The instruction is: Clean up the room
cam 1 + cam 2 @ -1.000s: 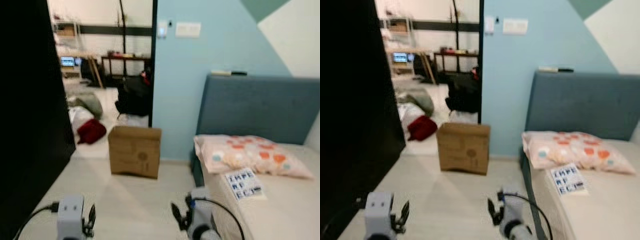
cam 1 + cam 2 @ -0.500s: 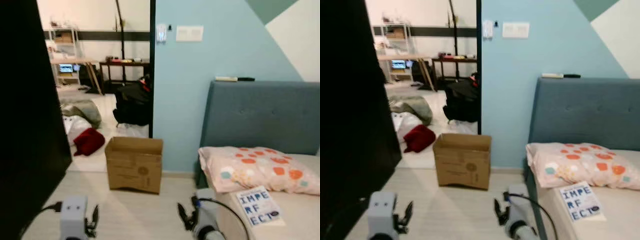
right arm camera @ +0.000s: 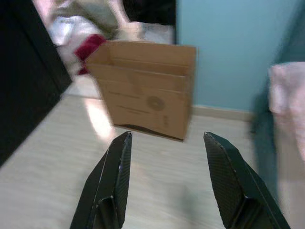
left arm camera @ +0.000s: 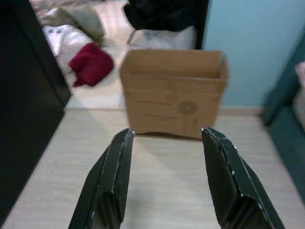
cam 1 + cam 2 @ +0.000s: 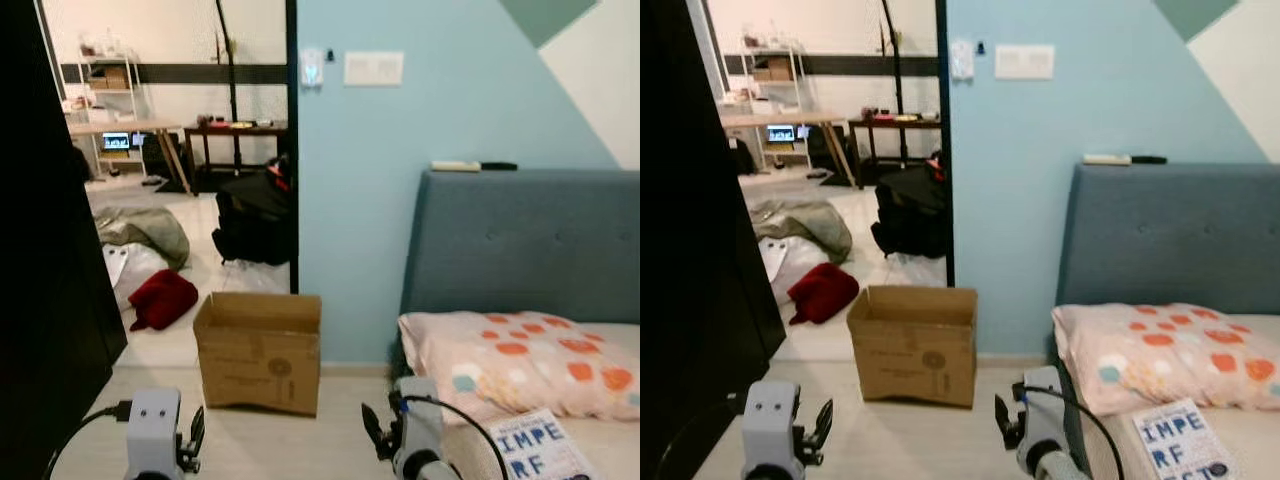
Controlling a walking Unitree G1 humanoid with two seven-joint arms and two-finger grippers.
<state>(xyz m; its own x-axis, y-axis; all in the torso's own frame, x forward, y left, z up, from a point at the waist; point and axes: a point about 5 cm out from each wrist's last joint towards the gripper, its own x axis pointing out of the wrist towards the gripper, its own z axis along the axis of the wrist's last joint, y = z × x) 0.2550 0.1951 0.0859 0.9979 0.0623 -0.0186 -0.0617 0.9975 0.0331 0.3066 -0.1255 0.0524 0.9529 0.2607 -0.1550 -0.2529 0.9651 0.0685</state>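
Note:
An open brown cardboard box stands on the pale floor by the doorway, in front of both arms. Beyond it in the other room lie a red cloth, a grey bundle, a white item and a black bag. My left gripper hangs low at the left, open and empty. My right gripper hangs low near the bed, also open and empty. In the left wrist view the box and the red cloth lie ahead of the fingers.
A bed with a blue headboard is on my right, holding a spotted pillow and a book. A remote rests on the headboard. A black door stands on the left. Desks and shelves are far back.
The camera has moved, so the whole scene has shifted and sharpened; the box now looks closer. Both grippers hang open as before.

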